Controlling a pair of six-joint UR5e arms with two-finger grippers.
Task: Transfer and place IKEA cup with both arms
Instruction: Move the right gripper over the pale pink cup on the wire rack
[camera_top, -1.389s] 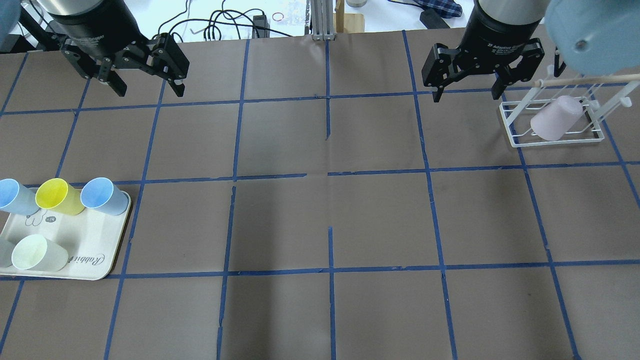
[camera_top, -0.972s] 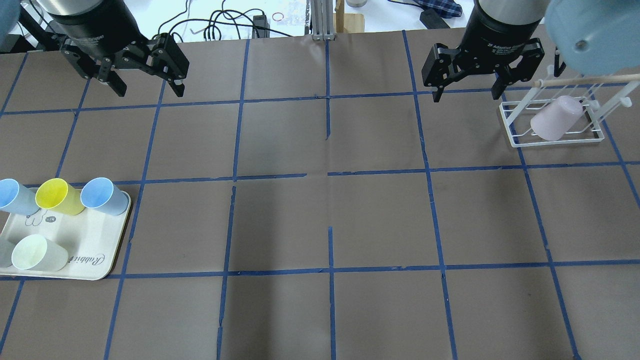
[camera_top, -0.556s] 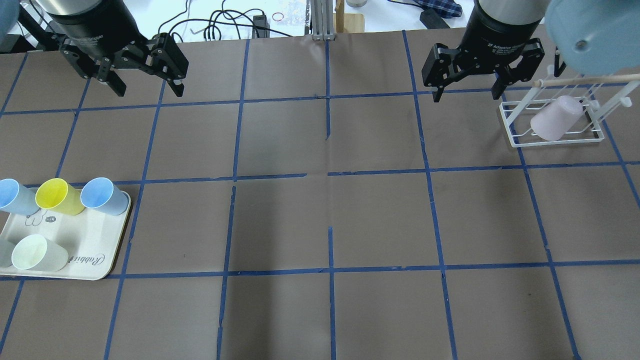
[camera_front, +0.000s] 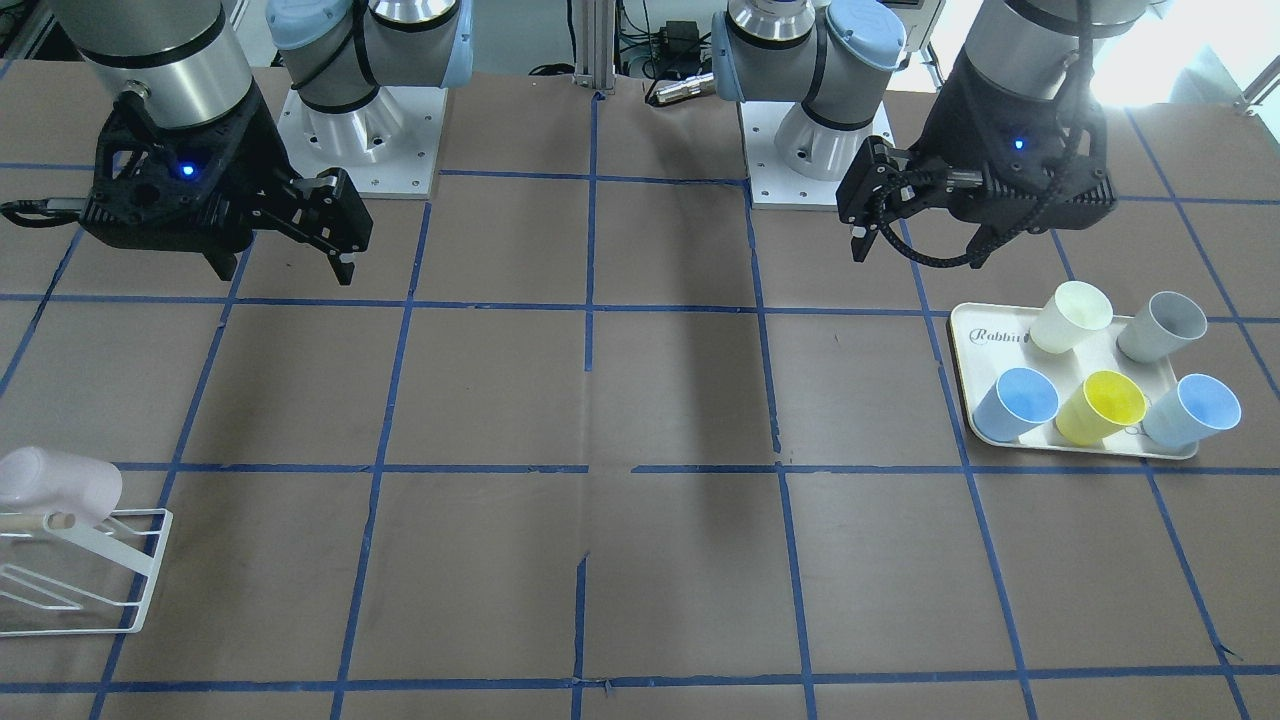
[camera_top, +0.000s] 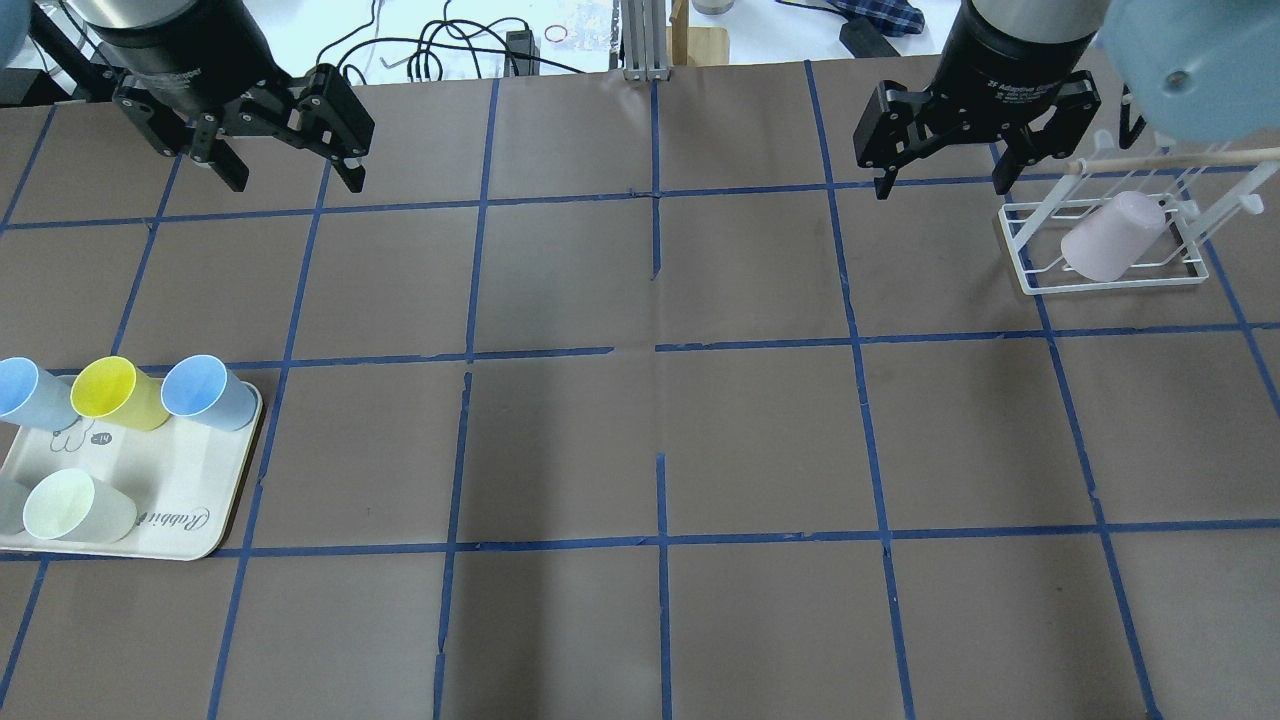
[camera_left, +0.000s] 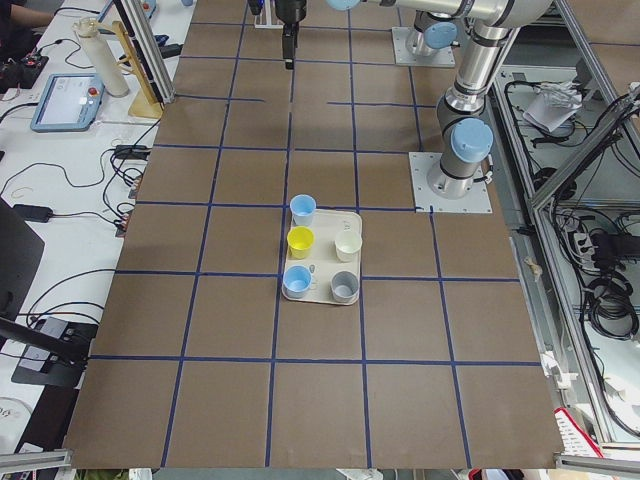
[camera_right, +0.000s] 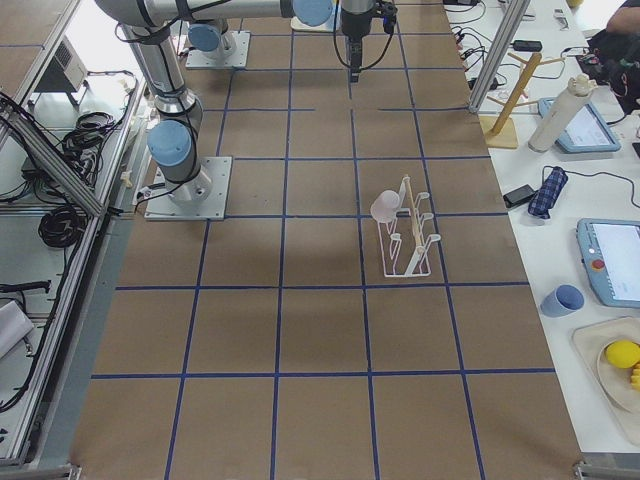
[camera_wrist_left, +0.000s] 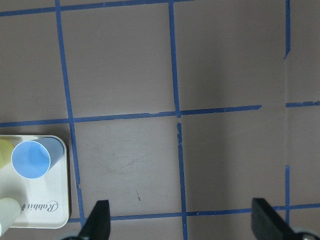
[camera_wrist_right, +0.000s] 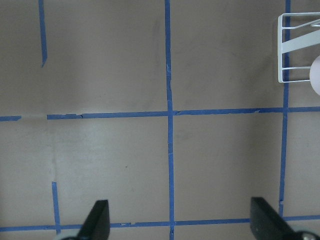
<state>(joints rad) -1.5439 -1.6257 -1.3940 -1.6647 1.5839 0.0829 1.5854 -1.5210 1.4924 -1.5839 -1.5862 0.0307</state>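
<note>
The pale pink IKEA cup (camera_top: 1112, 236) hangs tilted, mouth down, on a white wire rack (camera_top: 1112, 286) at the far right of the table. It also shows in the front-facing view (camera_front: 58, 482) and at the edge of the right wrist view (camera_wrist_right: 316, 75). My right gripper (camera_top: 942, 190) is open and empty, hovering just left of the rack. My left gripper (camera_top: 295, 185) is open and empty at the far left, well above the table. Both wrist views show wide-open fingers over bare mat.
A cream tray (camera_top: 190, 500) at the near left holds a yellow cup (camera_top: 105, 388), two light blue cups (camera_top: 195, 385), a cream-white cup (camera_top: 60, 505) and a grey cup (camera_front: 1165, 325). Brown mat with a blue tape grid covers the table. Cables lie beyond the far edge.
My right gripper has shifted slightly right and away, closer to the rack, still open. The left gripper and the cups have barely moved.
</note>
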